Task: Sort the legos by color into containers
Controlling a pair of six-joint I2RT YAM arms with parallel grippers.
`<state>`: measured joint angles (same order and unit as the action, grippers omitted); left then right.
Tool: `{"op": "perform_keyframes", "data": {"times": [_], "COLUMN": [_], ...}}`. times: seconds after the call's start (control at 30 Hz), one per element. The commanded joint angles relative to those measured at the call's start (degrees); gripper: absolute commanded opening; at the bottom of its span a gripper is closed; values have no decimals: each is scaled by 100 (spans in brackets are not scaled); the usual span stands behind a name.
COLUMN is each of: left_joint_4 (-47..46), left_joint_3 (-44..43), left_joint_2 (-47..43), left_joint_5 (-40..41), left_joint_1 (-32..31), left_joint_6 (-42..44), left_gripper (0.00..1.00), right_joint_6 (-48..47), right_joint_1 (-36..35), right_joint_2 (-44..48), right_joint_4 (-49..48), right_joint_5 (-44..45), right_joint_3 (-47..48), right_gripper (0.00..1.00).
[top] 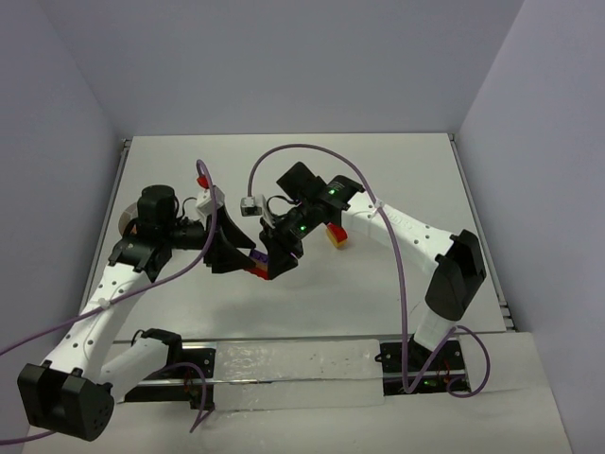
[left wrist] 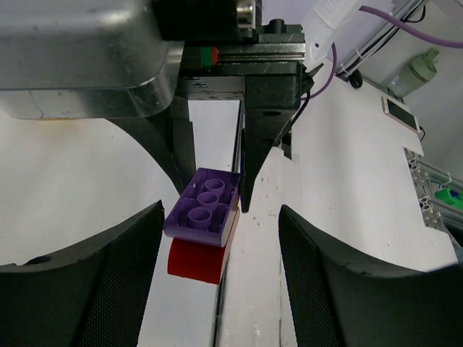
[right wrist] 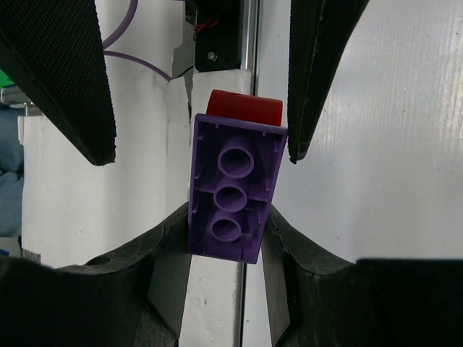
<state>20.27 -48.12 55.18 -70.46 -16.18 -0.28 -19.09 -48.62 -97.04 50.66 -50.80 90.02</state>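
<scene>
Above the table (top: 397, 170), the left gripper (left wrist: 221, 217) stands wide open astride the red brick (left wrist: 195, 262), apparently stuck under the purple brick (left wrist: 205, 208), whose long axis points back to the right gripper (right wrist: 228, 220) clamping its other end.

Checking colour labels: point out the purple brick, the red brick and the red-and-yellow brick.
purple brick (right wrist: 233, 195): right wrist view, middle tube of its underside.
red brick (right wrist: 244, 110): right wrist view, its exposed end.
red-and-yellow brick (top: 333, 231): top external view, its red part.
</scene>
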Motion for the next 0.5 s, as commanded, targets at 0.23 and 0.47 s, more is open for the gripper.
{"op": "perform_keyframes", "data": {"times": [0.23, 0.47], "left_joint_4": [-453, -529], "left_joint_3": [154, 189], "left_joint_2": [-68, -105], "left_joint_5": [252, 332], "left_joint_1": [-79, -87], "left_joint_6": [-447, -484], "left_gripper": [71, 73], "right_joint_6": [19, 26], "right_joint_1": [-95, -104], "right_joint_2": [362, 370], "right_joint_4": [84, 86], "right_joint_5": [-27, -9], "right_joint_3": [332, 331], "right_gripper": [0, 0]}}
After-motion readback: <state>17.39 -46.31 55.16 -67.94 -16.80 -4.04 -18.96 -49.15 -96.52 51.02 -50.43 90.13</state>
